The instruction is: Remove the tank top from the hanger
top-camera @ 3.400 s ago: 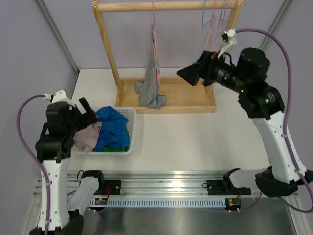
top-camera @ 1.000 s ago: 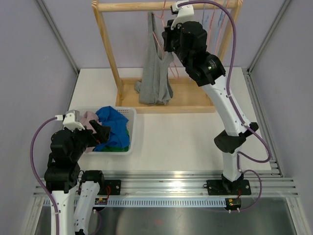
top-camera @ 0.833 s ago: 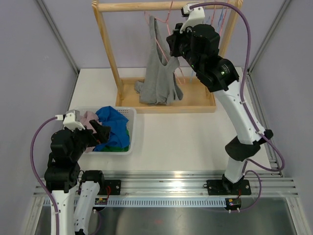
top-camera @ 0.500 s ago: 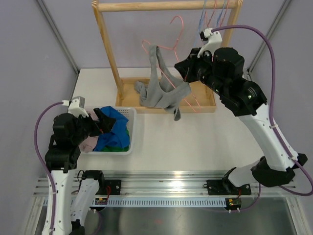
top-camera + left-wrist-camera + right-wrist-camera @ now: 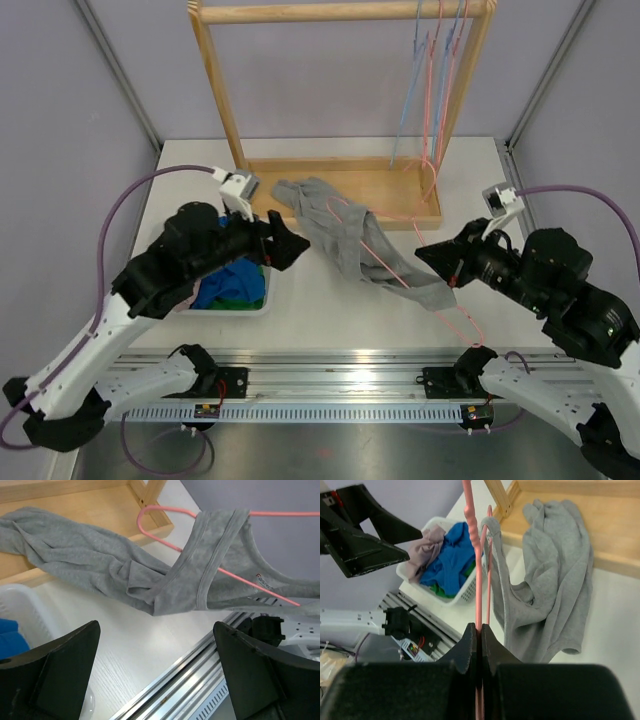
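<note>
A grey tank top [image 5: 335,225] lies stretched from the wooden rack's base across the table toward the right. It is still threaded on a pink wire hanger [image 5: 466,328]. My right gripper [image 5: 447,268] is shut on the hanger's wire, high over the table at the right. In the right wrist view the jaws [image 5: 479,630] pinch the pink hanger [image 5: 472,540], and the tank top [image 5: 555,565] hangs beyond them. My left gripper [image 5: 290,243] stands open beside the garment's left end. In its wrist view the gripper [image 5: 157,680] holds nothing, and the tank top [image 5: 90,562] and hanger [image 5: 280,514] lie ahead.
The wooden rack [image 5: 220,90] stands at the back on its tray base [image 5: 395,190], and several bare hangers [image 5: 435,80] hang at its right end. A white basket [image 5: 240,302] of clothes sits under my left arm. An aluminium rail [image 5: 340,385] runs along the near edge.
My right arm has pulled the hanger and tank top off the rack's rail, down toward the near right. My left arm has swung from the basket toward the garment.
</note>
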You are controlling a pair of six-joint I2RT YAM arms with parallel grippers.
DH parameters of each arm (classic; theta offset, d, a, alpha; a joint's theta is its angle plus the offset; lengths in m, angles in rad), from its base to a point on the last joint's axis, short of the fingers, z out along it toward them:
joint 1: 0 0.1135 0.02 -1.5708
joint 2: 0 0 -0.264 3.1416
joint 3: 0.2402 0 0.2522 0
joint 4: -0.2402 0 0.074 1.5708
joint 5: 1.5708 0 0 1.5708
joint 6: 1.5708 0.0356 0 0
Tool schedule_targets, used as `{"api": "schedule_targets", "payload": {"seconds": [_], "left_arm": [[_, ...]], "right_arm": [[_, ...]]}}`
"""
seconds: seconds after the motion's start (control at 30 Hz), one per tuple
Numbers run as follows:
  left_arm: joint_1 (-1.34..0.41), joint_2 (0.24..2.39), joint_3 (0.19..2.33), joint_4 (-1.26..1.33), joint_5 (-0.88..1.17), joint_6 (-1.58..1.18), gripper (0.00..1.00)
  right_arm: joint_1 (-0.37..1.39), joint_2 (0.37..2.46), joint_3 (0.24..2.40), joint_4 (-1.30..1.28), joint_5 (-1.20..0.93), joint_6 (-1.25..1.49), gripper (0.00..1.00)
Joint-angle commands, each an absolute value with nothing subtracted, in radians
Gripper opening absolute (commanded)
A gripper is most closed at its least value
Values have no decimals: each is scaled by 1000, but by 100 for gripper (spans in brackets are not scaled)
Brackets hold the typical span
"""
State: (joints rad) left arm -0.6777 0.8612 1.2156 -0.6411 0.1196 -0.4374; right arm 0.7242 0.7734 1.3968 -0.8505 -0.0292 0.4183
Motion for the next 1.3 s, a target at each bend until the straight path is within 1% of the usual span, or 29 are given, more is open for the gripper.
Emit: {"api": "schedule_targets", "payload": {"seconds": [0.0, 0.07, 0.1, 0.17, 0.2, 0.33, 0.53, 0.57, 0.6, 0.67, 0.7, 0.77, 0.8, 0.87, 0.9, 0.97, 1.03, 1.13, 1.17, 1.27], "left_arm": [[-877, 914, 1215, -540, -197, -462, 99], [-954, 928, 1183, -468, -260, -457, 99], [-1029, 939, 1172, -442, -323, -443, 99], [-1095, 971, 1148, -364, -366, -423, 99], [-1158, 982, 1143, -338, -400, -401, 99], [-1273, 1067, 1157, -247, -479, -356, 99], [-1298, 1193, 1232, -238, -486, -342, 82], [-1299, 1204, 1238, -238, -489, -341, 79], [-1301, 1221, 1246, -239, -495, -341, 66], [-1299, 1230, 1252, -244, -512, -342, 50], [-1299, 1233, 1253, -245, -529, -342, 37], [-1299, 1233, 1253, -258, -544, -342, 28], [-1299, 1230, 1253, -267, -569, -344, 15], [-1299, 1224, 1256, -281, -604, -356, 4], [-1299, 1221, 1259, -310, -653, -365, 0], [-1299, 1201, 1278, -351, -719, -409, 0], [-1299, 1172, 1298, -454, -851, -471, 0], [-1296, 1141, 1351, -627, -1017, -602, 0], [-1293, 1125, 1383, -668, -1046, -654, 0], [-1272, 1103, 1436, -796, -1101, -708, 0]], "right_arm": [[732, 657, 1280, -835, -67, 459, 0], [732, 602, 1214, -825, -77, 472, 0], [732, 550, 1197, -819, -95, 480, 0], [732, 505, 1160, -802, -116, 492, 0], [732, 464, 1151, -796, -147, 494, 0], [732, 403, 1144, -822, -144, 511, 0], [732, 397, 1160, -870, -170, 523, 0], [732, 394, 1161, -873, -175, 526, 0], [732, 391, 1161, -874, -175, 528, 0], [732, 387, 1170, -890, -164, 520, 0], [732, 379, 1175, -897, -141, 519, 0], [732, 370, 1184, -914, -127, 512, 0], [732, 367, 1186, -917, -126, 509, 0], [732, 365, 1193, -934, -121, 500, 0], [732, 367, 1196, -943, -120, 494, 0], [732, 389, 1207, -988, -124, 465, 0], [732, 414, 1227, -1053, -176, 405, 0], [732, 466, 1258, -1132, -335, 318, 0], [732, 475, 1267, -1140, -424, 298, 0], [732, 440, 1305, -1128, -547, 250, 0]]}}
